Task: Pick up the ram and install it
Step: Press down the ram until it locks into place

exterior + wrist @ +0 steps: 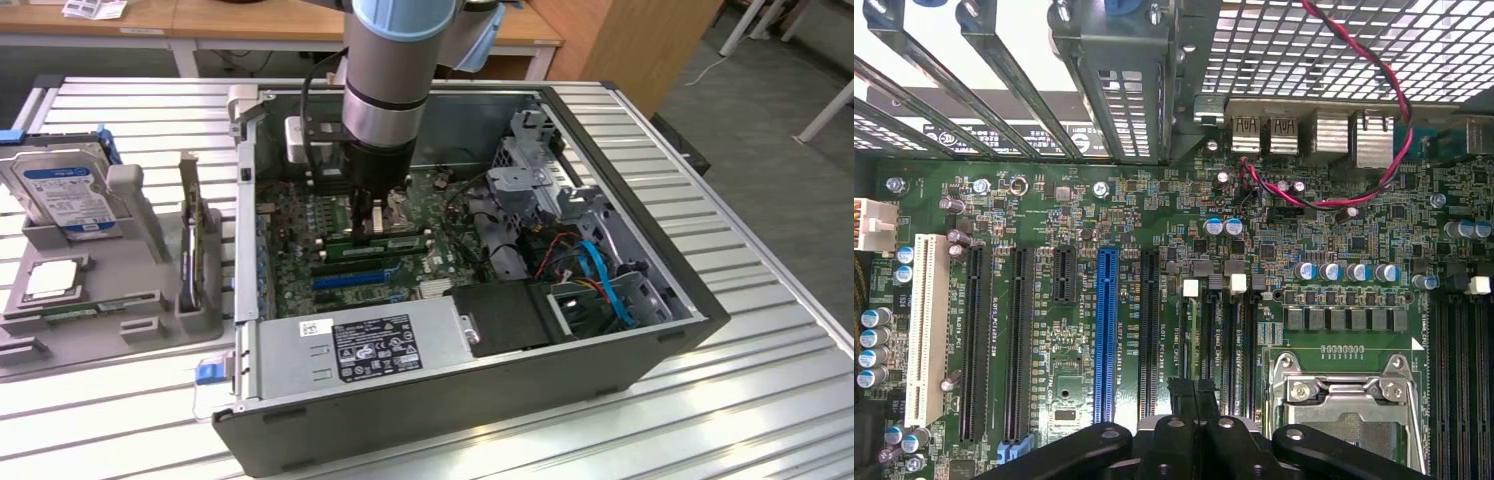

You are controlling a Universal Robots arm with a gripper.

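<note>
Barely legible: PSU [374, 345] label, HDD [60, 195] sticker.

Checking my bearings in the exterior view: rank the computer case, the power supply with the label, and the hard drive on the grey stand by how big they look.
1. Computer case, clearly largest.
2. Power supply.
3. Hard drive, which looks smallest, though its stand hides part of it.

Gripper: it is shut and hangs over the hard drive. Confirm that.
Wrong in one respect. The gripper is shut, but it hangs over the motherboard inside the case, not over the hard drive, which stands outside it. The exterior view shows this.
</note>
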